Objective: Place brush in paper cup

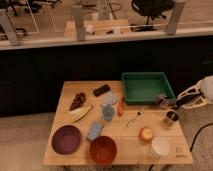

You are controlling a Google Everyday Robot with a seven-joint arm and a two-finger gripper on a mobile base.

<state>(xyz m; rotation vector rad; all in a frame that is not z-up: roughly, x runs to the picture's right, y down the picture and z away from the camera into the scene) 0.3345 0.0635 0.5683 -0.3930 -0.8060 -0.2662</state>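
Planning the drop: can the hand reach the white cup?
Probably yes: the hand hangs by the green tray; the white cup stands at the front of the table, the orange fruit and a metal cup nearby.

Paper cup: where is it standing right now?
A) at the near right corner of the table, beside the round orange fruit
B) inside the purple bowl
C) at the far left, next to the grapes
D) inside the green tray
A: the paper cup stands at the table's near right corner, next to the orange fruit; the gripper, shut, is further back at the green tray's near right corner.
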